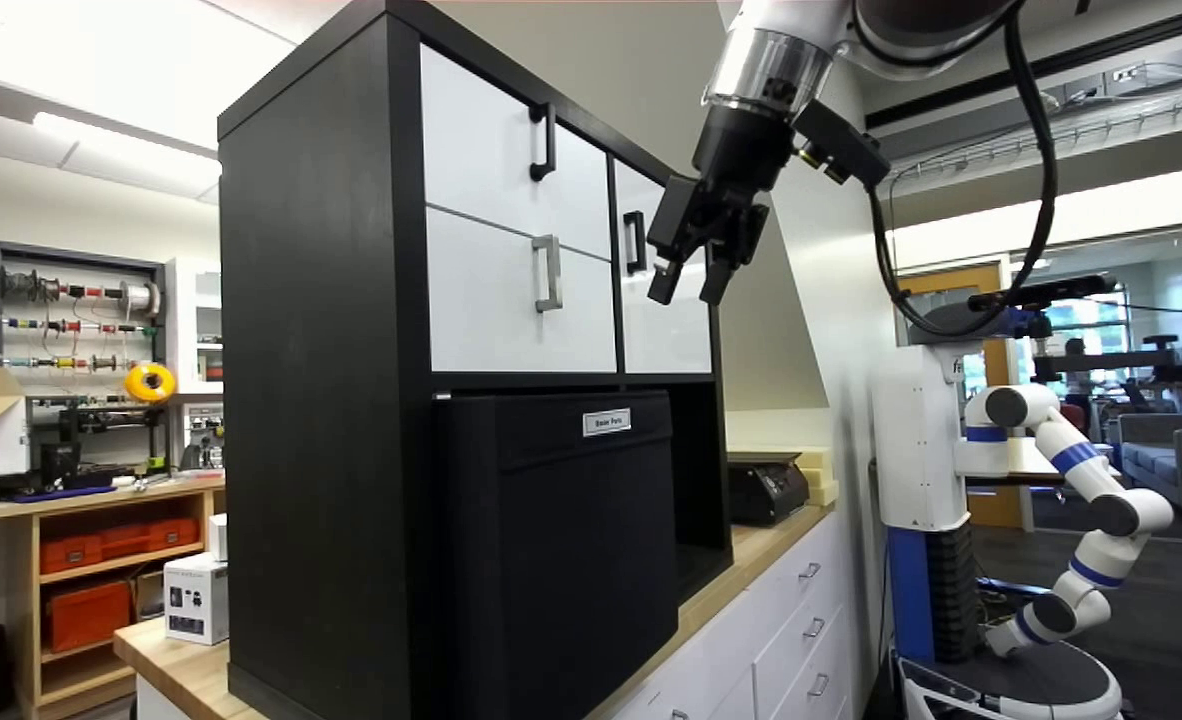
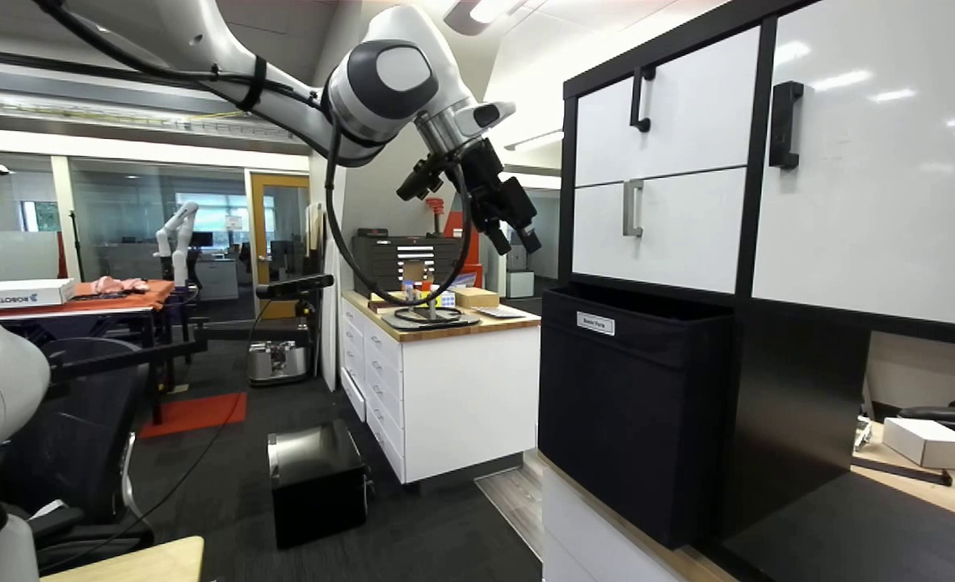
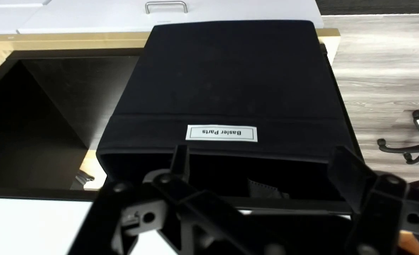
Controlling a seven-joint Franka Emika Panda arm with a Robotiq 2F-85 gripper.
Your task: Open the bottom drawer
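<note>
Bottom drawer (image 1: 491, 320): white, flat-fronted, set in the black cabinet (image 1: 311, 350) and closed flush, visible in both exterior views. Carries a grey metal handle (image 1: 554, 272) at its centre, mounted vertically. Sits directly under a similar white drawer front (image 1: 476, 130) with a black handle (image 1: 550, 140), and, in both exterior views, just left of another white front (image 2: 889, 186). Directly below, a black fabric bin (image 1: 591, 540) with an uncovered top; legible on it in the wrist view, upside down, a white label (image 3: 221, 133) reading "Basler Parts".

Apart from the drawer, in front of the cabinet, a black gripper (image 1: 689, 287) with fingers (image 1: 717, 285) spread wide and angled downward. Seen against the bin's mouth in the wrist view. Above it, the arm (image 2: 389, 81), reaching in from the top in both exterior views, with a looped black cable (image 1: 1048, 165).

Beneath the cabinet, a wooden counter (image 1: 771, 540) over white drawers (image 1: 791, 650). On this counter, a black device (image 1: 771, 490) beside pale yellow blocks (image 1: 817, 480). Farther off in an exterior view, a white and blue robot (image 1: 916, 430) at right and spools of wire (image 1: 81, 292) at left.
</note>
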